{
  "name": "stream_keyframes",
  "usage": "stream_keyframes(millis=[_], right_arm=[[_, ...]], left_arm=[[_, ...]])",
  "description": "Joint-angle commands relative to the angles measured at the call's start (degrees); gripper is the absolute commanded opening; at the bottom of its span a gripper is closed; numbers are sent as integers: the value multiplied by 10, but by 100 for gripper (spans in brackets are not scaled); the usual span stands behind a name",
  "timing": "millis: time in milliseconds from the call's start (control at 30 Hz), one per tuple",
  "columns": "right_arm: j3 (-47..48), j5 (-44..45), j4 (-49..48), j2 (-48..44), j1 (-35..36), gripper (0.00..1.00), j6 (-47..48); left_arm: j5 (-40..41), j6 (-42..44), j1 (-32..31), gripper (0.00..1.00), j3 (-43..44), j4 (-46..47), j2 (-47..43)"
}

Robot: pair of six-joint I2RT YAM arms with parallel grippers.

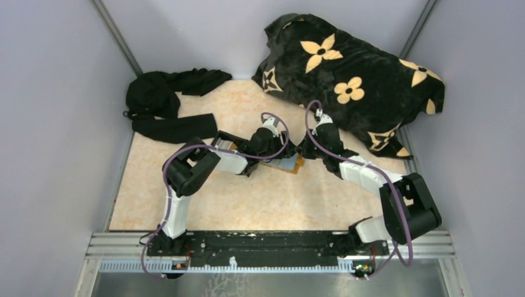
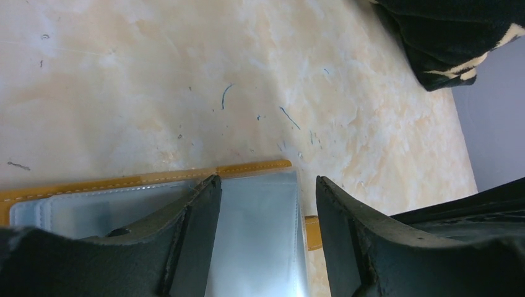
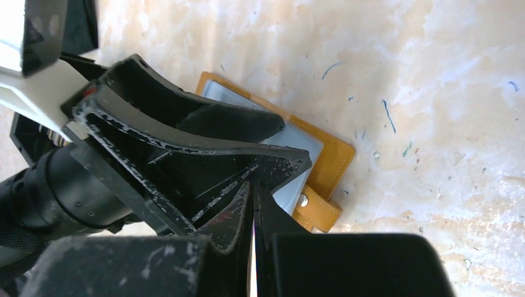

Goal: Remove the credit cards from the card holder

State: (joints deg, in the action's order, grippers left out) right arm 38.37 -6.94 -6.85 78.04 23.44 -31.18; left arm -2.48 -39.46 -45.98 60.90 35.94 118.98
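The orange card holder [image 1: 293, 164] lies open on the marbled table between both grippers. Its stitched edge [image 2: 254, 167] frames silvery-blue credit cards [image 2: 260, 235] behind clear sleeves. My left gripper [image 2: 267, 185] is open and low over the holder. One of its fingers [image 2: 198, 229] rests on the sleeves, the other [image 2: 353, 229] stands just past the holder's right edge. In the right wrist view the holder [image 3: 334, 158] and its snap tab [image 3: 316, 210] show beside the cards [image 3: 303, 148]. My right gripper [image 3: 254, 185] is shut, its tips at the left gripper's finger over the holder's corner; nothing shows between its jaws.
A black blanket with tan flowers [image 1: 353, 80] is piled at the back right, its corner [image 2: 452, 37] near the holder. Black clothing [image 1: 167, 102] lies at the back left. Grey walls close in both sides.
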Motion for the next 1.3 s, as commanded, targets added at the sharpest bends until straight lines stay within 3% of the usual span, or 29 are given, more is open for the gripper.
stream_keyframes(millis=[0, 433, 600, 800, 1000, 1267], right_arm=[[-3, -25, -32, 10, -4, 0, -15], [-74, -38, -101, 33, 27, 0, -73], [-111, 7, -88, -54, 38, 0, -80], [-105, 66, 1, -178, 38, 0, -54], [-143, 69, 11, -224, 42, 0, -70], [-166, 48, -31, -171, 53, 0, -81]], left_arm=[[-18, -4, -3, 65, 2, -75, 4], [-30, -5, 3, 69, 46, -84, 30], [-33, -4, 5, 69, 63, -87, 45], [-36, -15, 7, 70, 60, -80, 50], [-42, -25, 9, 69, 65, -76, 55], [-49, -29, 10, 69, 61, -75, 50]])
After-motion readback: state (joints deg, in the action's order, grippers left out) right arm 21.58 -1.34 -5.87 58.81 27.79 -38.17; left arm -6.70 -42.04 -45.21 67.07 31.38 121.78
